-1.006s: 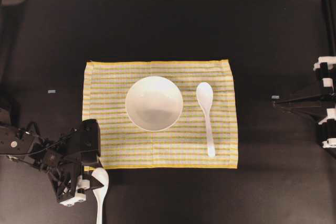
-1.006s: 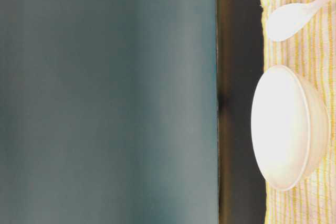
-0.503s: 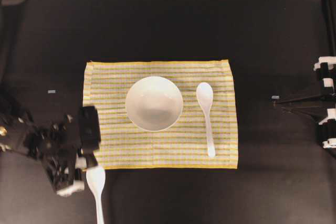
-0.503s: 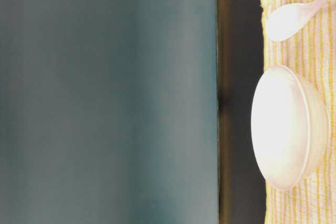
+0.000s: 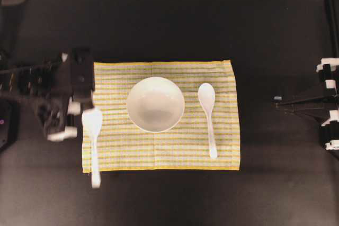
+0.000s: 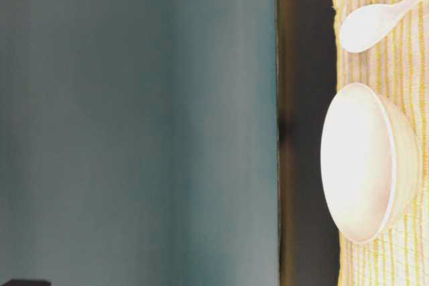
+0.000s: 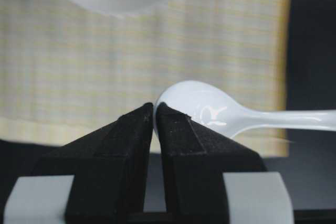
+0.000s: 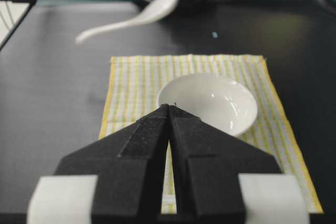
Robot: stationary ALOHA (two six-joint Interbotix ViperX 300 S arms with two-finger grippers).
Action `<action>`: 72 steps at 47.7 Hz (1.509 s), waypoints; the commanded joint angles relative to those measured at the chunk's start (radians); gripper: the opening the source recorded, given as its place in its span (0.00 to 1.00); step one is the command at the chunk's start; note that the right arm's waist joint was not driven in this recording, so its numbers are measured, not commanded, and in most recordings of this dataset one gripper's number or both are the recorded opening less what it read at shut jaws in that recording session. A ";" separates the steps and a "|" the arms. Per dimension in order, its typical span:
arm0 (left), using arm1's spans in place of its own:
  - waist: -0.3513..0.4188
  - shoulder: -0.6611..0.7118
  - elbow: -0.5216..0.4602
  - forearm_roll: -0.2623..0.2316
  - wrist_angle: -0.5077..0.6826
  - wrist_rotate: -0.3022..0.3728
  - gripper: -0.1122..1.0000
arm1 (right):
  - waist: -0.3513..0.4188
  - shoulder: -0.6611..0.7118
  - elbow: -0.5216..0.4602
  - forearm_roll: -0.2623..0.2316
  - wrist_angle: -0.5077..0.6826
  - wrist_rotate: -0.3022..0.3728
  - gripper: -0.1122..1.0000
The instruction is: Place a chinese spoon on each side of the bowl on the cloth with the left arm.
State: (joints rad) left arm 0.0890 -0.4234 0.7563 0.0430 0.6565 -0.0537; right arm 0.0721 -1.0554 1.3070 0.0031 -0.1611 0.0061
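The left gripper [image 7: 154, 116] is clamped on a glossy white spoon [image 5: 92, 130] left of the round bowl [image 5: 155, 104]. A second spoon [image 5: 207, 115] lies right of the bowl on the striped cloth [image 5: 175, 152]. The right gripper [image 8: 170, 109] is pressed together.

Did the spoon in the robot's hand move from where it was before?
Yes. The held spoon went from below the cloth up to its left edge.

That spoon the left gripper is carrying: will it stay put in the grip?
Probably not firmly. The spoon looks glossy, so likely slippery, and the left gripper pinches only its bowl edge. Its long handle sticks out sideways, so it may pivot. It looks rigid, not floppy.
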 commanded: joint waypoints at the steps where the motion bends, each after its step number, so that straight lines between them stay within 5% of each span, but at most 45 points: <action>1: 0.066 0.008 -0.017 0.003 -0.043 0.066 0.15 | 0.000 0.003 -0.006 0.003 -0.014 0.003 0.09; 12: 0.124 0.095 0.025 0.003 -0.183 0.143 0.15 | 0.002 0.002 -0.006 0.003 -0.012 0.002 0.09; 34: 0.198 0.216 0.123 0.003 -0.453 0.160 0.15 | 0.000 0.002 -0.003 0.003 -0.012 0.000 0.09; 48: 0.199 0.230 0.175 0.003 -0.525 0.167 0.17 | 0.000 0.002 0.000 0.003 -0.014 0.000 0.09; 53: 0.198 0.233 0.196 0.003 -0.575 0.158 0.33 | 0.000 0.002 0.000 0.003 -0.012 0.002 0.09; 64: 0.189 0.206 0.233 0.002 -0.641 0.150 0.84 | 0.002 0.002 0.002 0.003 -0.012 0.003 0.09; 72: 0.124 0.092 0.227 0.003 -0.641 0.152 0.85 | 0.002 0.002 0.003 0.006 -0.014 0.003 0.09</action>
